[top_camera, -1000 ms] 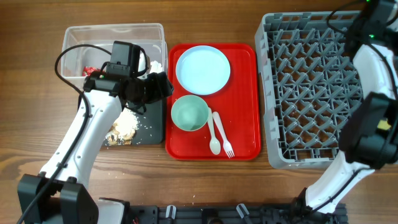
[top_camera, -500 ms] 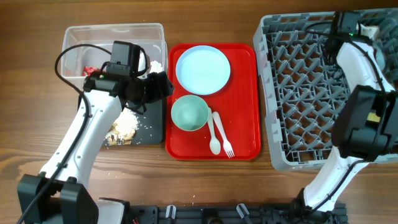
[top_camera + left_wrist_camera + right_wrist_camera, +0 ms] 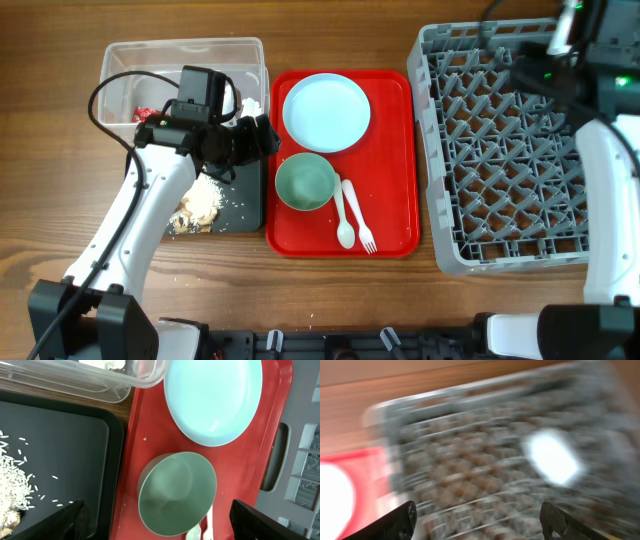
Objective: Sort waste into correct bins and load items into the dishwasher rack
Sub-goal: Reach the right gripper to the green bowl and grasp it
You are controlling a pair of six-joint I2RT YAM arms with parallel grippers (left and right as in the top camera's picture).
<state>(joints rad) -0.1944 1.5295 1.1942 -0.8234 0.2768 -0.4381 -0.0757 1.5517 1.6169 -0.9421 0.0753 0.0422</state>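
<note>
My left gripper [image 3: 262, 138] [image 3: 160, 521] hangs open just to the left of the pale green bowl [image 3: 305, 182] [image 3: 177, 492], holding nothing. The light blue plate [image 3: 326, 112] [image 3: 212, 400] lies beyond the bowl. A white spoon [image 3: 343, 215] and fork [image 3: 358, 216] lie beside it. The clear tub [image 3: 180, 60] holds a red wrapper [image 3: 146, 113] and tissue [image 3: 250, 104]. Food scraps [image 3: 200, 203] sit in the black tray [image 3: 240, 205] [image 3: 60, 450]. My right gripper [image 3: 530, 72] [image 3: 480, 522] is open and empty over the grey dishwasher rack [image 3: 500, 150] [image 3: 485, 470]; its wrist view is motion-blurred.
The bowl, plate and cutlery rest on a flat red serving tray [image 3: 395, 200] [image 3: 145, 445] between the bins and the rack. A pale blurred patch [image 3: 552, 455] shows in the rack in the right wrist view. A few crumbs lie on the wood in front of the black tray.
The right arm has swung inward over the far part of the rack, and its view is smeared by motion. The left arm has barely moved.
</note>
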